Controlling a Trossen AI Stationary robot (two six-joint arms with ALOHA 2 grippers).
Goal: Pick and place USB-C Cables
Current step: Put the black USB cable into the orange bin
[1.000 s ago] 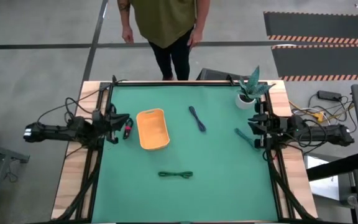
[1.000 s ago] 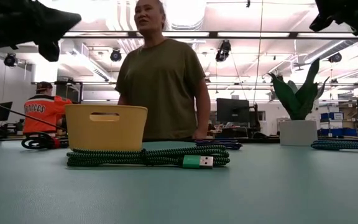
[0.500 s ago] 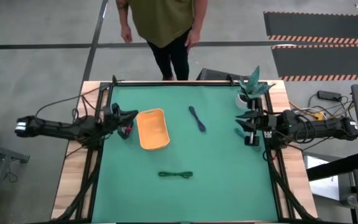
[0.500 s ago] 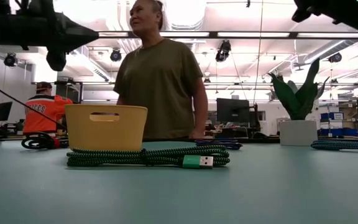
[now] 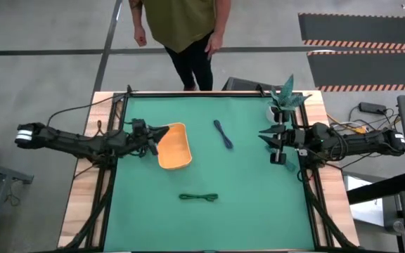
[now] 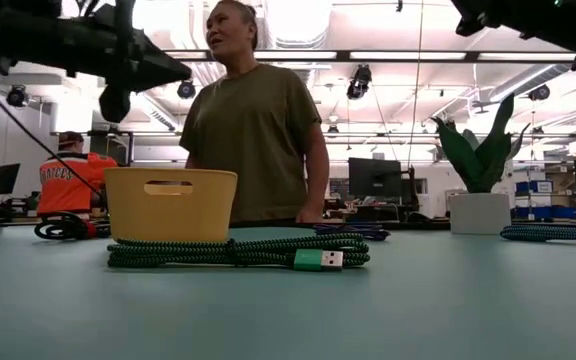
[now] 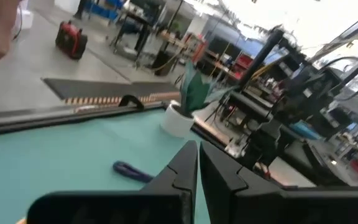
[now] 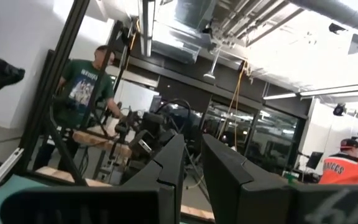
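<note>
Four USB-C Cables lie on the desk: green (image 5: 198,197) near the front edge, blue (image 5: 223,133) toward the back, a third hidden at the right edge, a black-and-red one left of the orange tray. Left gripper (image 5: 162,131), fingers narrow, overhangs the orange tray (image 5: 178,156) and may knock it; right gripper (image 5: 266,133), fingers narrow, hovers empty.

Overhead camera: straight down on the whole table (image 5: 209,218). Low camera: tabletop height, level across, close to the green cable (image 6: 238,252). Wrist cameras: look forward past the fingers. Overhead and low share the orange tray (image 5: 174,146).
</note>
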